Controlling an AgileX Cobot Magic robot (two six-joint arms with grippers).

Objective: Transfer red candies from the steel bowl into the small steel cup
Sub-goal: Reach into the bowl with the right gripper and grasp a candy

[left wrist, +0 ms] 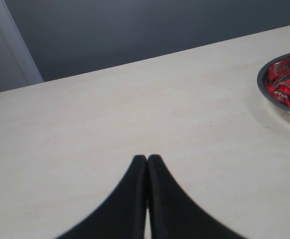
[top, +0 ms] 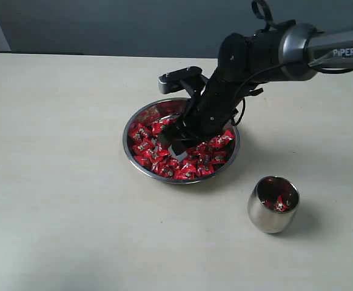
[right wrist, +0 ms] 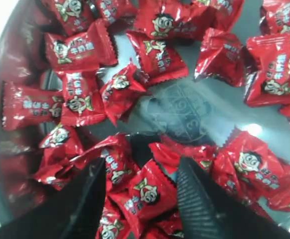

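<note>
The steel bowl sits mid-table, holding many red candies. My right gripper is lowered into the bowl, its jaws open. In the right wrist view the gripper straddles one red candy, with a finger on each side of it and more candies lying around on the bowl's shiny bottom. The small steel cup stands to the bowl's front right with a few red candies inside. My left gripper is shut and empty over bare table, out of the exterior view.
The pale table spreads wide around the bowl and cup. In the left wrist view the bowl's rim shows at the far edge, well away from the left fingers. A dark wall runs behind the table.
</note>
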